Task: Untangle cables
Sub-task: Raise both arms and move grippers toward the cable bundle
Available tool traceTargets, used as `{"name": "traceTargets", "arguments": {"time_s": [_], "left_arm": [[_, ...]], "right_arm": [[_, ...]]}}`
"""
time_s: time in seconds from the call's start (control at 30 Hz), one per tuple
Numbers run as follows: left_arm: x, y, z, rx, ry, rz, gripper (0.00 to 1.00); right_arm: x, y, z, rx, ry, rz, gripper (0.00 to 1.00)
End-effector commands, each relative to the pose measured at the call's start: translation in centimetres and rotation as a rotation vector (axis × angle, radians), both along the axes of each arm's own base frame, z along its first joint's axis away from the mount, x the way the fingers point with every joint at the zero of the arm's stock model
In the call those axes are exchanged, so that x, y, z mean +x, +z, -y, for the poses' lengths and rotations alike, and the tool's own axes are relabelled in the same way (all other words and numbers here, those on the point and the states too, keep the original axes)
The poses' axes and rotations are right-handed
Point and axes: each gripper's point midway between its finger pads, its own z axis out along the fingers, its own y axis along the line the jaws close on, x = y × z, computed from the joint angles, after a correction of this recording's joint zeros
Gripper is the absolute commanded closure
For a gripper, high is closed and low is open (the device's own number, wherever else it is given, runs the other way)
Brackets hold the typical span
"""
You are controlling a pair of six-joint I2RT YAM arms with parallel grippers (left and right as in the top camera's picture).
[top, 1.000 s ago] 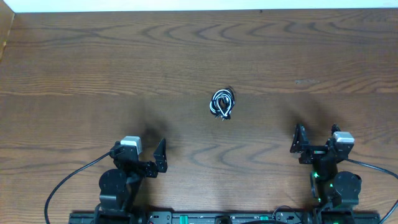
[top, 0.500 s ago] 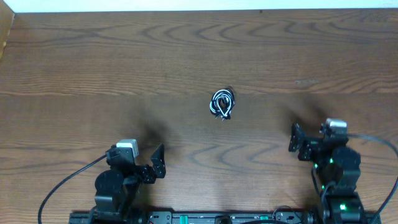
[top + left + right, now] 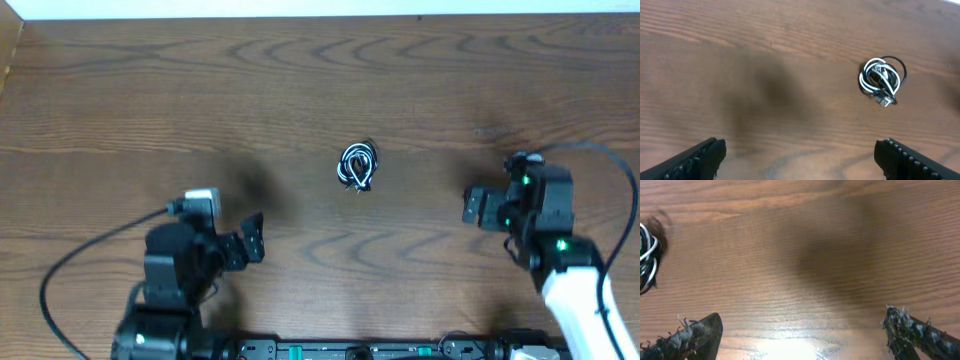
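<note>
The cables (image 3: 357, 166) are a small coil of thin black and white cords lying on the wooden table (image 3: 300, 80) near its middle. The coil also shows in the left wrist view (image 3: 881, 80) at upper right, and at the left edge of the right wrist view (image 3: 647, 260). My left gripper (image 3: 254, 240) is open and empty, to the lower left of the coil; its fingers (image 3: 800, 157) are wide apart. My right gripper (image 3: 474, 205) is open and empty, to the right of the coil; its fingers (image 3: 805, 335) are wide apart.
Thick black arm cables (image 3: 610, 160) run from the left arm (image 3: 70, 270) and the right arm. A rail (image 3: 350, 350) lies along the table's front edge. A pale strip (image 3: 300, 8) runs along the far edge.
The left gripper has risen and the right one has come down; both arms have moved forward from their rest poses. The right gripper has moved up the frame, closer to level with the coil. The coil has not moved.
</note>
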Motion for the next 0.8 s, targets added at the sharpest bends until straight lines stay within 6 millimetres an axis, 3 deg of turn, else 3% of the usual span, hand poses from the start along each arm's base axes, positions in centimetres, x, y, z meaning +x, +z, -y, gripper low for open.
{"name": "traceTargets", "arguments": {"time_s": [0.0, 0.13, 0.23, 0.37, 0.77], "left_arm": [[0.9, 2.2, 0.3, -0.005, -0.007, -0.052, 0.00], [0.6, 2.3, 0.8, -0.012, -0.021, -0.208, 0.00], [-0.1, 1.5, 2.1, -0.070, -0.074, -0.281, 0.00], [-1.1, 0.3, 2.1, -0.070, -0.075, -0.363, 0.00], [-0.9, 0.1, 2.2, -0.069, -0.075, -0.368, 0.00]], "right_arm": [[1.7, 1.9, 0.3, -0.019, 0.024, -0.007, 0.01], [2.6, 3.2, 0.6, -0.068, 0.060, 0.008, 0.01], [2.7, 3.2, 0.9, -0.082, 0.050, 0.010, 0.01], [2.1, 2.8, 0.4, -0.059, 0.066, -0.016, 0.01], [2.2, 2.9, 0.4, -0.057, 0.063, -0.014, 0.01]]}}
